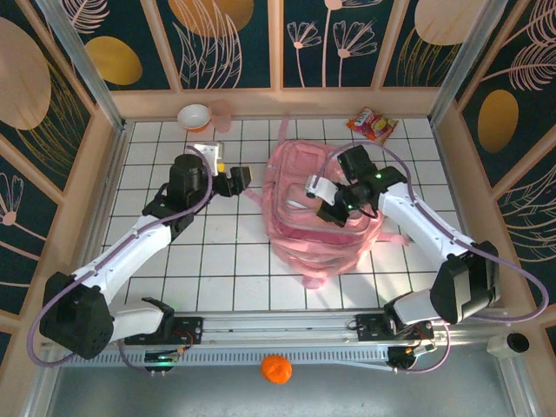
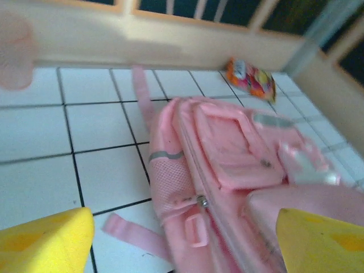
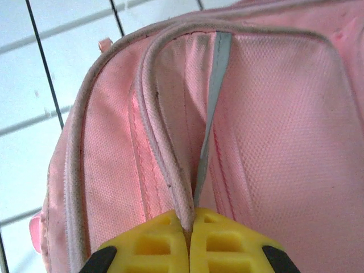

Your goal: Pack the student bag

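Note:
The student bag [image 1: 317, 208], a big soft pink backpack, lies flat in the middle of the white tiled floor with a strap trailing toward the back wall. My right gripper [image 1: 326, 204] rests on top of it. In the right wrist view the yellow fingers [image 3: 153, 244] are shut on a piped seam fold of the bag [image 3: 273, 114]. My left gripper [image 1: 234, 181] hovers just left of the bag, open. In the left wrist view its yellow fingertips [image 2: 45, 239] stand wide apart, and the bag's mesh side pocket and a zip pull [image 2: 200, 200] show between them.
A snack packet [image 1: 372, 124] lies at the back right near the wall, also visible as the snack packet [image 2: 250, 77]. An orange-and-white bowl [image 1: 194, 115] and a pink cup [image 1: 221, 115] stand at the back left. An orange ball [image 1: 275, 368] sits beyond the front rail.

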Robot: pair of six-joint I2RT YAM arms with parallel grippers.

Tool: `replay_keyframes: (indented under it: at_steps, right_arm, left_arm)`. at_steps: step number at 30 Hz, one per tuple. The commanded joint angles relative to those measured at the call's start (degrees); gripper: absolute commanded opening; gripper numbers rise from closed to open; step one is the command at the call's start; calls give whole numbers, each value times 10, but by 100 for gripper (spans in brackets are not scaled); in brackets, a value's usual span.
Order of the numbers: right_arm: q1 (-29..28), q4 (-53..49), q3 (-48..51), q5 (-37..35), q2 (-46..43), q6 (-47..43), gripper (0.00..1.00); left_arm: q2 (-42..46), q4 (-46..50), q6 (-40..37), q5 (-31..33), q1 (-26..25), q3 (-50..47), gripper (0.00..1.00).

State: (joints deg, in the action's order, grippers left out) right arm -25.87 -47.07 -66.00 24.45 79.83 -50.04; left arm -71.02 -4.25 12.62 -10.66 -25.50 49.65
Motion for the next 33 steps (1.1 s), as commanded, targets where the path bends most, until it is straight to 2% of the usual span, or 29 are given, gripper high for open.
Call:
replay_keyframes:
  at_steps: [1,5,9,13,17,24,28,31,33]
  right_arm:
    - [17,-23,14,15,-57,-118,0]
    - [17,-15,29,52,-78,-174,0]
    - [12,-47,30,54,-78,-213,0]
    - [11,-58,31,54,-86,-230,0]
    - [10,-42,38,59,-97,-233,0]
    - [8,-39,36,73,-88,-235,0]
    - [8,-39,31,69,-86,-236,0]
    - [9,-34,27,68,-87,-232,0]
    - [11,-27,27,67,-87,-224,0]
  left_arm:
    - [-10,25,-376,-147,-2,-10,81]
    - [-81,126,-578,-172,-2,23,83]
    - [-156,130,-675,-183,-2,56,84]
    - [-235,138,-702,-218,-2,130,83]
    - [-302,193,-733,-269,-5,199,81]
    - [-395,287,-783,-269,-19,283,77]
    - [-422,318,-792,-263,-20,309,69]
    - [-433,322,-791,-266,-21,318,47]
    - [-440,331,-789,-265,-25,325,37]
